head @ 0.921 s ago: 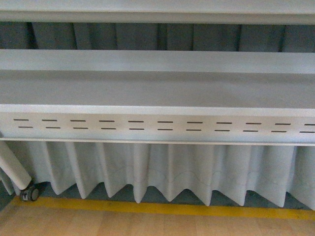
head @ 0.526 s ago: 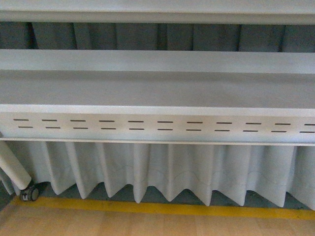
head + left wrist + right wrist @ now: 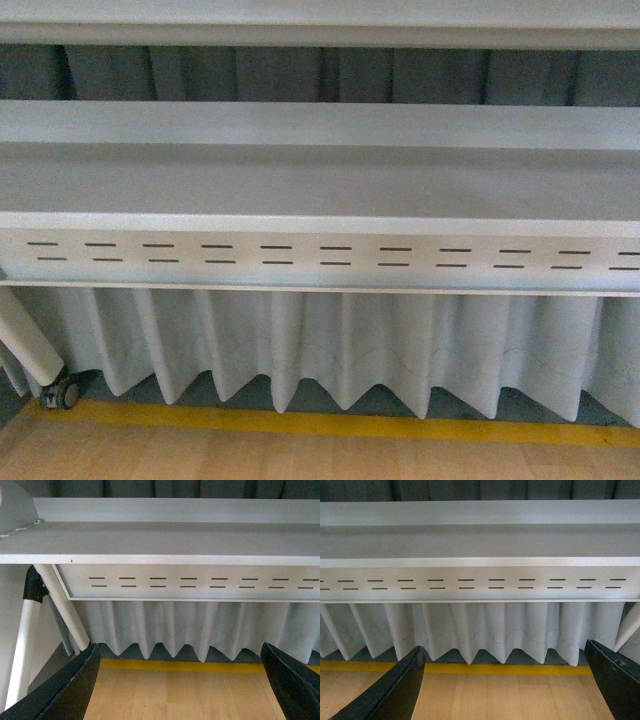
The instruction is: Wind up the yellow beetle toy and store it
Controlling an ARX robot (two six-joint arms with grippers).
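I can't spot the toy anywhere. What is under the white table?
A pleated curtain hangs under the table, above a yellow floor stripe. No toy shows; whatever lies behind the curtain is hidden.

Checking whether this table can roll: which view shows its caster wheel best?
The front view: the caster wheel sits at the white leg's foot, low on the left. The left wrist view shows table legs but no wheel; the right wrist view shows no wheel either.

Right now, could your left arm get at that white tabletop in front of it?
Probably yes. Its jaws stand wide open and empty, the tabletop lies straight ahead, and nothing shows in between, though I cannot judge how far off it is.
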